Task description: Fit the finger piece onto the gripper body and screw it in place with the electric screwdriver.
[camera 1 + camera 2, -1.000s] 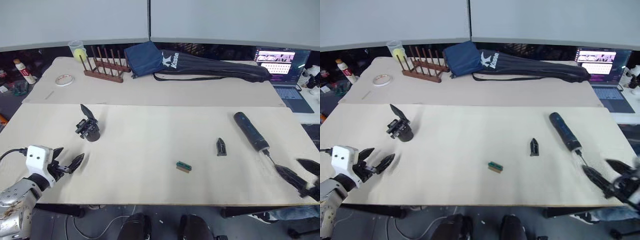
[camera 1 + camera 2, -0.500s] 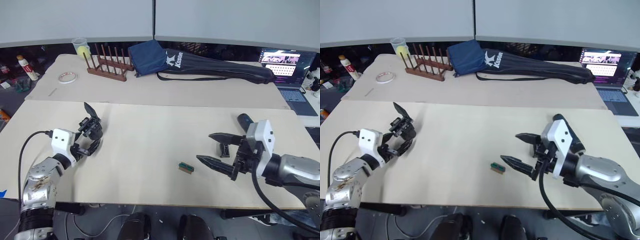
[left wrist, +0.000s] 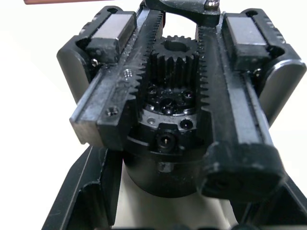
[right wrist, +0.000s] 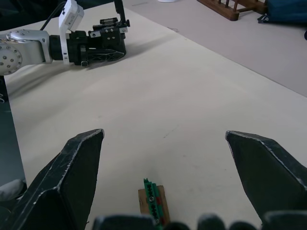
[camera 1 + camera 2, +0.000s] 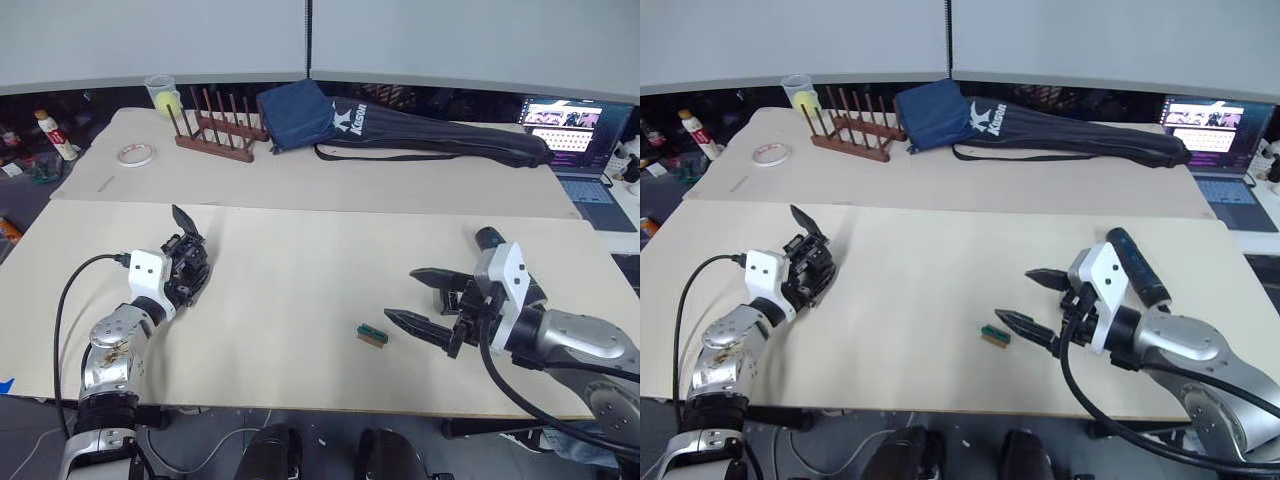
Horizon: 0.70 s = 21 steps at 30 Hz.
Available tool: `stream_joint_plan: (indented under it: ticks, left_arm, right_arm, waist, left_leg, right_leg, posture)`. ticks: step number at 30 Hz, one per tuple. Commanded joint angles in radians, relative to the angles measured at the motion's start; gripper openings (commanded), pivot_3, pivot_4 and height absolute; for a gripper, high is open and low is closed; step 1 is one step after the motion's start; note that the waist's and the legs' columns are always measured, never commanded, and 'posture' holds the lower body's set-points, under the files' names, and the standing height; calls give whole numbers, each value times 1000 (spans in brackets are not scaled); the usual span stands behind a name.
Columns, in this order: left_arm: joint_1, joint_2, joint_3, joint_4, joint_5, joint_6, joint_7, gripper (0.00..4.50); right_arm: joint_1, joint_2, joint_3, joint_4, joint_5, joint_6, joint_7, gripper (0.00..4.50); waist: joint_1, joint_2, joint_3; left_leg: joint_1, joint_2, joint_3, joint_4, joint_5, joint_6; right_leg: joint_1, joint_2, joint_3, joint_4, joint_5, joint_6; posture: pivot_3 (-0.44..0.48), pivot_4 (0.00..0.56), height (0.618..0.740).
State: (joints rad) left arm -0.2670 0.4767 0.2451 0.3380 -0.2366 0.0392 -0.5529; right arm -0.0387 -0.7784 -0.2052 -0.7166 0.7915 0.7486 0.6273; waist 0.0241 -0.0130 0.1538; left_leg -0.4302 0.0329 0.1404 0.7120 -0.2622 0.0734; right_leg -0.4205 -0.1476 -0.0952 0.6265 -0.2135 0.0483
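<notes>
Black plastic and metal make up the gripper body (image 5: 185, 268), which rests on the pale desk (image 5: 300, 290) at the robot's left with its single pointed finger sticking up. The left end effector (image 5: 800, 283) is set right against this block; in the left wrist view its two black fingers (image 3: 91, 196) are seen rising on either side of the body's round base, but whether they are pressing on it cannot be told. The right end effector (image 5: 428, 300) is held wide apart above the desk, holding nothing, just beside a small green block (image 5: 371, 335). The finger piece is partly made out in the left eye view; it is on the desk, seen between the right gripper's open fingers. The electric screwdriver (image 5: 1137, 266) lies on the desk behind the right wrist, untouched.

The task is judged to be at its start: nothing has been fitted, no screw has been driven, and both the picking up of the finger piece and the screwdriving remain.

As for containers, a clear cup (image 5: 162, 94) with something yellow inside stands on the rear desk beside a wooden rack (image 5: 211, 130). A long black bag (image 5: 420, 135) lies closed; its contents are not visible.
</notes>
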Motion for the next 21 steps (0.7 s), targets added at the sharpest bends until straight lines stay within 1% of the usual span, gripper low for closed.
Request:
stream_joint_plan:
  ticks: [1,3,4,6,7,9,11,17,19,21]
  left_arm:
    - [54,-53,-68,-208,5,85,45,2325]
    - [95,-110,-124,-380,19,182,121,2325]
    - [106,-135,-140,-439,22,225,151,2325]
    - [112,-203,-190,-531,60,321,244,2325]
    - [111,-236,-238,-560,100,355,285,2325]
    - [111,-285,-290,-582,154,387,346,2325]
    - [108,-322,-299,-563,180,400,395,2325]
    - [81,-343,-320,-482,256,352,469,2325]
    - [83,-348,-322,-471,248,345,460,3390]
    - [96,-344,-325,-485,232,346,432,4295]
  right_arm:
    - [4,10,-17,-20,-7,-31,-5,4500]
    - [10,16,-18,-19,-13,-35,-7,4500]
    - [13,18,-17,-19,-16,-37,-7,4500]
    - [23,26,-3,-24,-27,-40,-11,4500]
    - [26,31,8,-29,-36,-41,-15,4500]
    - [28,47,13,-34,-37,-36,-35,4500]
    - [26,60,10,-37,-28,-29,-53,4500]
    - [31,60,18,-41,-28,-26,-66,4500]
    - [32,53,18,-37,-34,-28,-62,4500]
    - [30,49,16,-32,-38,-30,-60,4500]
  waist:
    - [1,0,0]
    - [2,0,0]
    - [5,0,0]
    - [14,-1,0]
    - [16,-1,0]
    - [15,-1,0]
    - [12,-1,0]
    - [5,-1,0]
    - [4,-1,0]
    - [3,-1,0]
  left_leg:
    - [0,0,0,0,0,0]
    - [-1,0,0,1,0,-1]
    - [-1,-1,0,1,0,0]
    - [-2,-2,0,2,0,0]
    - [-3,-2,0,3,0,0]
    - [-3,-2,0,3,1,1]
    - [-3,-2,0,3,0,2]
    - [-3,0,-1,2,-1,4]
    - [-3,0,-2,2,-1,5]
    - [-3,0,-1,2,-2,5]
  right_leg:
    - [0,0,0,0,0,0]
    - [0,0,0,-1,1,1]
    - [1,-1,0,-2,1,2]
    - [1,-1,1,-2,1,3]
    - [1,-1,1,-2,2,4]
    - [1,-1,0,-2,2,4]
    - [0,0,1,-1,2,3]
    - [-2,2,0,2,1,0]
    - [-1,1,0,2,1,0]
    - [-1,1,1,1,1,0]
  posture:
    - [0,150,730]
    - [0,150,730]
    - [0,150,730]
    - [0,150,730]
    - [0,150,730]
    - [0,150,730]
    - [0,150,730]
    - [0,150,730]
    - [0,150,730]
    - [0,150,730]
